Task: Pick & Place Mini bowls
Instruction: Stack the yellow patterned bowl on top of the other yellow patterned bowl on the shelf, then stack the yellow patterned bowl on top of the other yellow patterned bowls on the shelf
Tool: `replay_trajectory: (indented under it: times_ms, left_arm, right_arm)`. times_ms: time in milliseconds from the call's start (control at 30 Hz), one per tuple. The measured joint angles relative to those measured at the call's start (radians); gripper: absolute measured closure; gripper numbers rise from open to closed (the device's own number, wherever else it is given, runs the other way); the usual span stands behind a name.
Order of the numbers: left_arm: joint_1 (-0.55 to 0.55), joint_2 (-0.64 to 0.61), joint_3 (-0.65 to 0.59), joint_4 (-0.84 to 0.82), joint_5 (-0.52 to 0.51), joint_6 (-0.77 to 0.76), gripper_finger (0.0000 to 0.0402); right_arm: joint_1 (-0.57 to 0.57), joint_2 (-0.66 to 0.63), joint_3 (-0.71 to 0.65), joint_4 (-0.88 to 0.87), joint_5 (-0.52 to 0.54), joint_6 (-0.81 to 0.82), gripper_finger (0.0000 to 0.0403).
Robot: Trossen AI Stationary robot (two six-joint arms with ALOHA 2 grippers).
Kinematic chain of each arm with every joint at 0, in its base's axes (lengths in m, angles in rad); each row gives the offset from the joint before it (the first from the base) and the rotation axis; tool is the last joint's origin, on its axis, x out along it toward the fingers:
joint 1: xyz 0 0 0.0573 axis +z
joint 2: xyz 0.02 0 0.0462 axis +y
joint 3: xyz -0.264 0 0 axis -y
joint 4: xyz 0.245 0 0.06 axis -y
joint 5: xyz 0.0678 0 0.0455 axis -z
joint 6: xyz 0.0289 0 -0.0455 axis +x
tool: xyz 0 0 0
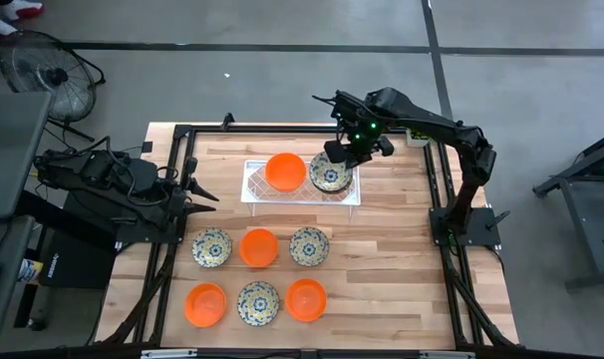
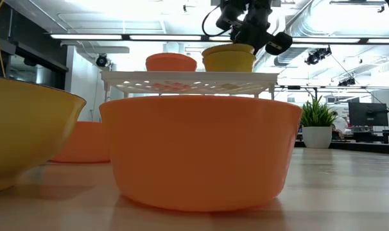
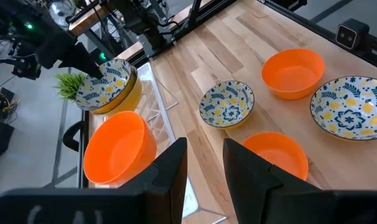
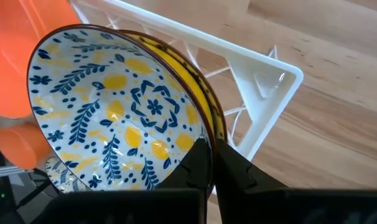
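Note:
A white lattice tray (image 1: 302, 195) stands at the far middle of the table. On it sit an orange mini bowl (image 1: 284, 170) and a floral mini bowl (image 1: 329, 175). The floral one (image 4: 114, 112) is tilted and seems nested in a second yellow-walled bowl (image 3: 127, 99). My right gripper (image 1: 344, 160) is above the tray's right end, shut on that floral bowl. Three orange and three floral bowls stand in two rows on the near half of the table (image 1: 259, 247). My left gripper (image 3: 206, 168) waits open at the table's left edge. My right gripper pinches the floral bowl's rim (image 4: 204, 134), one finger inside the bowl and one against its yellow outer wall. The fingers come from above, slanting from the far right side. The bowl is tilted over the tray's right end, its lower part seemingly in the bowl beneath.
The near rows hold floral (image 1: 211, 247), orange (image 1: 259, 247) and floral (image 1: 309, 245) bowls, then orange (image 1: 205, 303), floral (image 1: 259, 302) and orange (image 1: 306, 299). Bare wood lies right of them (image 1: 392, 269). A black frame rims the table, and a potted plant (image 1: 418, 138) stands at the far right corner.

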Motion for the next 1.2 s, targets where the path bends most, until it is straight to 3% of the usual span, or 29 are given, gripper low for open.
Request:
replay_trajectory:
  times_ms: [433, 767, 900, 1200]
  left_arm:
    - [0.0, 0.0, 0.0, -0.001, 0.003, -0.004, 0.0302]
    - [0.0, 0.0, 0.0, -0.012, 0.003, -0.01, 0.0302]
    - [0.0, 0.0, 0.0, -0.012, 0.003, -0.019, 0.0302]
    - [0.0, 0.0, 0.0, -0.019, 0.004, -0.039, 0.0302]
  right_arm:
    - [0.0, -0.015, 0.0, 0.004, -0.001, -0.018, 0.0325]
    - [0.017, -0.126, 0.0, 0.004, 0.024, -0.017, 0.0286]
    - [0.083, -0.189, 0.001, -0.001, 0.057, -0.01, 0.0286]
    - [0.358, -0.256, 0.001, -0.006, 0.269, 0.172, 0.0285]
